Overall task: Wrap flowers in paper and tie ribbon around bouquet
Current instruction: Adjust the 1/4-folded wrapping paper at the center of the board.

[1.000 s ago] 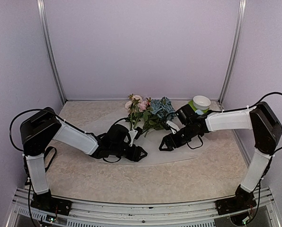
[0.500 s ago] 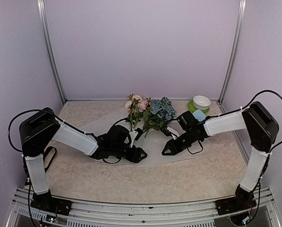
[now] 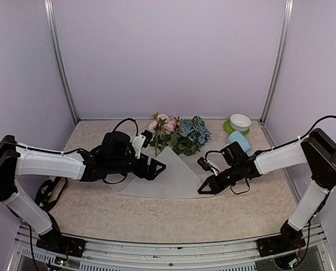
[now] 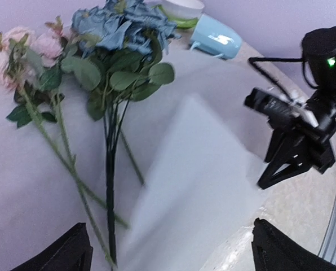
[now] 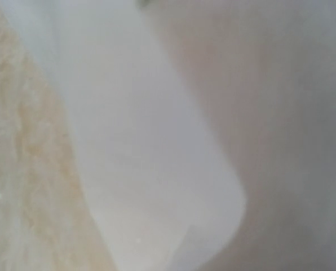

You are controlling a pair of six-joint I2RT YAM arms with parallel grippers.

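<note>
While the wrapping step is in hand, the flowers [image 3: 179, 132] are seen lying on the paper [image 3: 173, 176] at the middle of the table [image 3: 230, 217]. Their heads are turned toward the back wall and their thin stems [image 4: 109, 186] point toward the arms. One corner of the frosted sheet is folded into a pale triangular flap [image 4: 202, 169], which reaches over the lower stems and partly covers them.

The left gripper [image 3: 157, 168] is raised well above the sheet's left part, near the stem ends, with its jaws spread wide and nothing held between them. The right gripper [image 3: 203, 190] is set down at the sheet's near right edge with its jaws closed. Whether the thin paper is pinched there cannot be told, since that wrist view is filled by blurred paper. A pale blue mug [image 3: 239, 141] is seen behind the right arm. No ribbon can be made out.

The task is judged to be early: no cone is formed and nothing is tied. Next, the flap would need to be carried further across the stems, which calls for a sure hold on a slippery edge while the stems are kept from rolling.
</note>
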